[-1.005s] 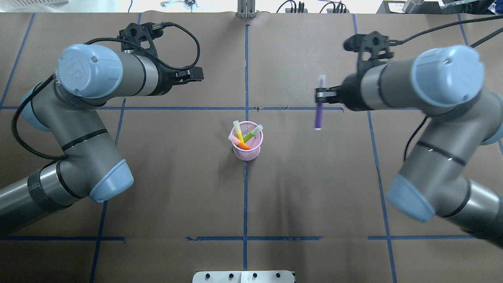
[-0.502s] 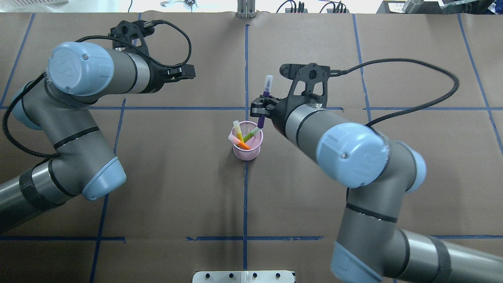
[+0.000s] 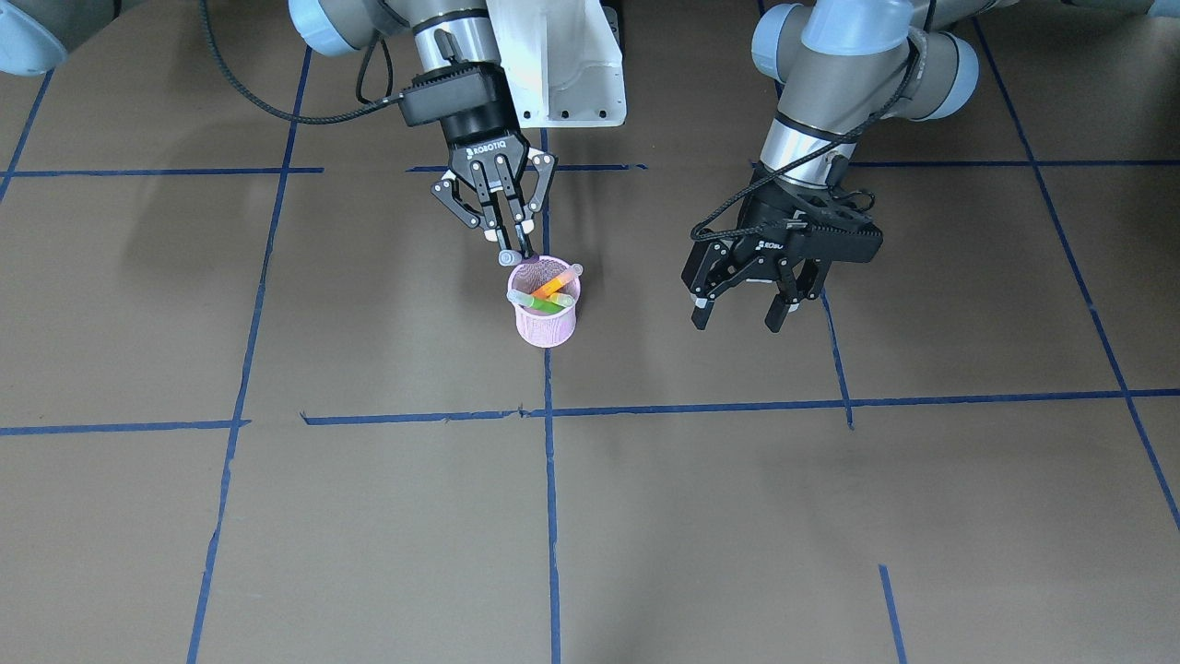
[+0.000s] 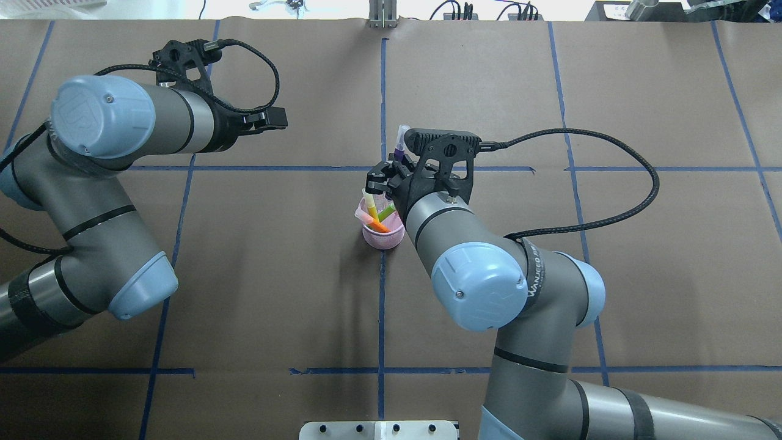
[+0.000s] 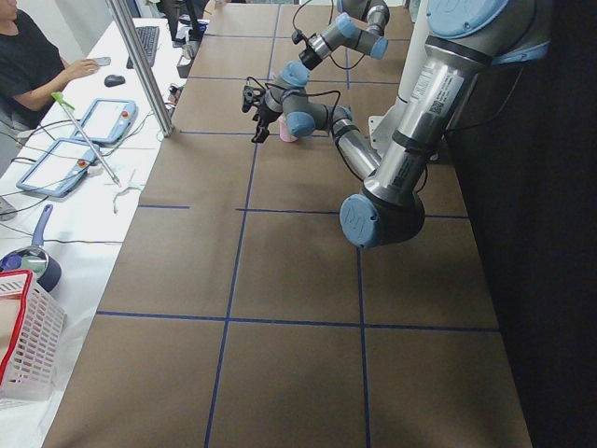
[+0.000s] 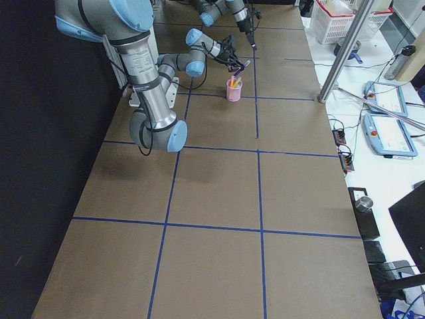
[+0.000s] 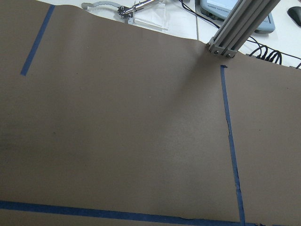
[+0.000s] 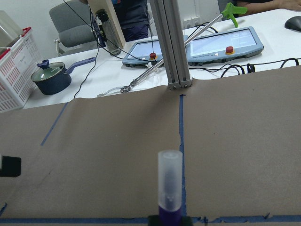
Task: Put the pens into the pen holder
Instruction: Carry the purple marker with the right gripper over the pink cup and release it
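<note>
Purple pen [image 4: 400,137]: carried in from 3 o'clock to over the pen holder [image 4: 382,238].
Clamped at a slant in right gripper [image 3: 516,247] above the holder's 12 o'clock rim; seemingly the last loose pen, drop pending. Orange pen [image 4: 379,226] and green pen [image 4: 386,213] already inside. Left gripper [image 3: 739,318] spread apart, empty, at 10 o'clock. Purple pen's lower end hidden; inside rim or not, cannot tell.

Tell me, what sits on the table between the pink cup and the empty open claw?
Nothing: in the front-facing view, only bare brown table cover lies between the pink cup and the left claw.
</note>
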Robot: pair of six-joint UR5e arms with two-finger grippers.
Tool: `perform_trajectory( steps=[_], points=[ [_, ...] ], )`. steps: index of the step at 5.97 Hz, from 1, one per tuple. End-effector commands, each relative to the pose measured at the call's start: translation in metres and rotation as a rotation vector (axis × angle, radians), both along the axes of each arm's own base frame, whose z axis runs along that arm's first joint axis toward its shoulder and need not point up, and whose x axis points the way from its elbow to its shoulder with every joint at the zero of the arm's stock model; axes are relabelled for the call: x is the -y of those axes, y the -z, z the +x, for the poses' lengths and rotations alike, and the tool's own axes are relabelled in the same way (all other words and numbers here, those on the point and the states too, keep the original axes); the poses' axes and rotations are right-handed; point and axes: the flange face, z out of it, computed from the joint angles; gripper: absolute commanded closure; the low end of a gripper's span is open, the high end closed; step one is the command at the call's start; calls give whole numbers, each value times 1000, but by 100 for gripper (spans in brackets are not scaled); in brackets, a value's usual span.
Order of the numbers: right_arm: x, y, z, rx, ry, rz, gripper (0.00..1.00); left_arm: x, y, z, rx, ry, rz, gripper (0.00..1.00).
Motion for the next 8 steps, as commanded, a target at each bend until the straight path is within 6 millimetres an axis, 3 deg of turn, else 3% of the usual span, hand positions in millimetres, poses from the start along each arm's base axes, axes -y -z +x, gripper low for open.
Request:
perform_trajectory(
  steps=[1, 3, 6, 7, 8],
  points=[
    [1, -18, -27, -39, -1, -9, 99, -1, -4, 0, 4, -2, -4, 4],
    [-11, -22, -37, -34, 21, -8, 95, -1, -3, 0, 3, -2, -3, 5],
    [-16, -26, -43, -45, 32, -7, 47, -2, 0, -2, -2, -2, 1, 4],
    [-17, -22, -39, -38, 36, 1, 46, -2, -1, -2, -1, -4, 0, 5],
    [-9, -6, -20, -5, 33, 12, 47, 0, -2, -4, 2, -2, -3, 7]
  ],
)
